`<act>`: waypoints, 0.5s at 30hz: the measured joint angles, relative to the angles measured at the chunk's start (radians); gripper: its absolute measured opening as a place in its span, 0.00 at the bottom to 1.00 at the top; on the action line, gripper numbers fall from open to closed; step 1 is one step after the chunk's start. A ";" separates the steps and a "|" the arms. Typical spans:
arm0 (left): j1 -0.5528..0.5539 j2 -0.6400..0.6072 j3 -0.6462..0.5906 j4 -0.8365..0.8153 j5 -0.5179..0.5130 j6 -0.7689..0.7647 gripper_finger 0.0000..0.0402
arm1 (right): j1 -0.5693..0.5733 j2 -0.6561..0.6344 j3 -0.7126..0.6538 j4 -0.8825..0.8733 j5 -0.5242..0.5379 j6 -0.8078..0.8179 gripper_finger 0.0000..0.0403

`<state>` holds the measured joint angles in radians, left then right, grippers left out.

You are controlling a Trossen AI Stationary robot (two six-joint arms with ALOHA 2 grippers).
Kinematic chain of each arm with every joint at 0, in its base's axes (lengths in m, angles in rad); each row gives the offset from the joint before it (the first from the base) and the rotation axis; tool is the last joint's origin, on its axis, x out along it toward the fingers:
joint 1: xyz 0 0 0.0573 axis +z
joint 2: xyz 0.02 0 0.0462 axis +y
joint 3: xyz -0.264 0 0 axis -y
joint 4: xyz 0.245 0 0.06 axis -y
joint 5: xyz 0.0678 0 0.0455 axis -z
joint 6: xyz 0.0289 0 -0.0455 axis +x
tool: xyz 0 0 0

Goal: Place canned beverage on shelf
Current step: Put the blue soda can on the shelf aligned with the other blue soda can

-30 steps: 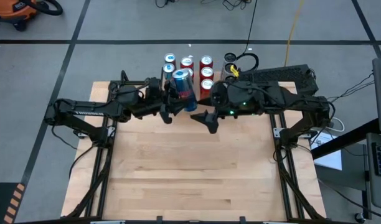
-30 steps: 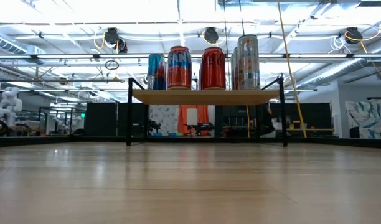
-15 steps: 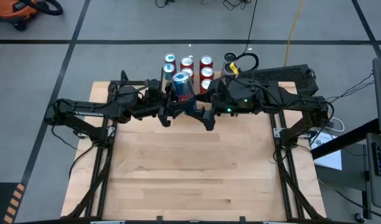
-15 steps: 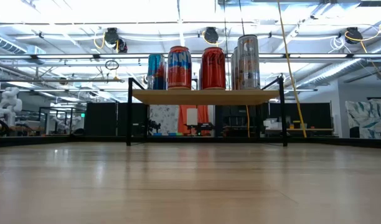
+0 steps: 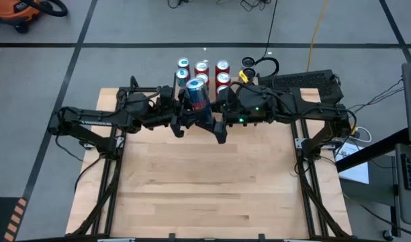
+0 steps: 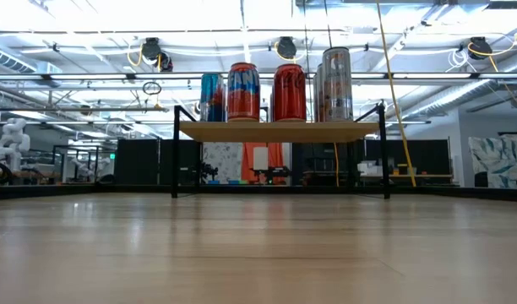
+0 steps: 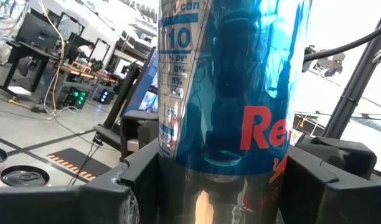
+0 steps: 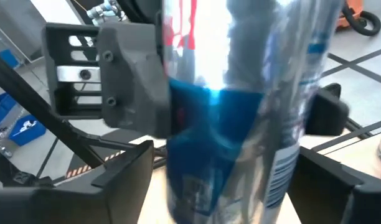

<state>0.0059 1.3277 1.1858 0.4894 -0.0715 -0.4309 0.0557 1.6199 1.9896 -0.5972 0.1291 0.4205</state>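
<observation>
Left tool [image 5: 185, 115] clamped on blue can [image 5: 197, 94]; right tool [image 5: 215, 121] has moved in, fingers apart around it. Handover near shelf [image 6: 275, 131].

This is a robotics lab or big open workshop hall, no home or shop. Up top in the low view, an exposed industrial ceiling [image 6: 258, 34] runs with strip lights, ducts and hanging cable loops. At far left stands a white humanoid robot figure [image 6: 11, 139], and dark partition screens [image 6: 140, 160] fill the middle distance. From above, the grey concrete floor [image 5: 125, 27] carries dark tape lines, with an orange shop vacuum [image 5: 21, 12] at upper left and a yellow cable [image 5: 317, 27] trailing at upper right. A wooden worktable [image 5: 199, 181] sits on a black metal frame.
</observation>
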 joint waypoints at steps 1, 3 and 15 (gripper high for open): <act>0.000 0.000 0.000 -0.001 0.000 0.000 0.59 | -0.002 0.000 0.000 0.000 0.000 -0.003 0.75; 0.000 0.000 0.000 -0.001 0.000 0.000 0.59 | -0.003 0.000 0.000 -0.004 0.000 -0.006 0.71; 0.001 0.000 0.001 -0.016 -0.001 0.007 0.59 | -0.005 0.000 0.000 -0.008 0.001 -0.034 0.50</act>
<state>0.0066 1.3277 1.1867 0.4736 -0.0727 -0.4237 0.0509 1.6199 1.9896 -0.6055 0.1299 0.3863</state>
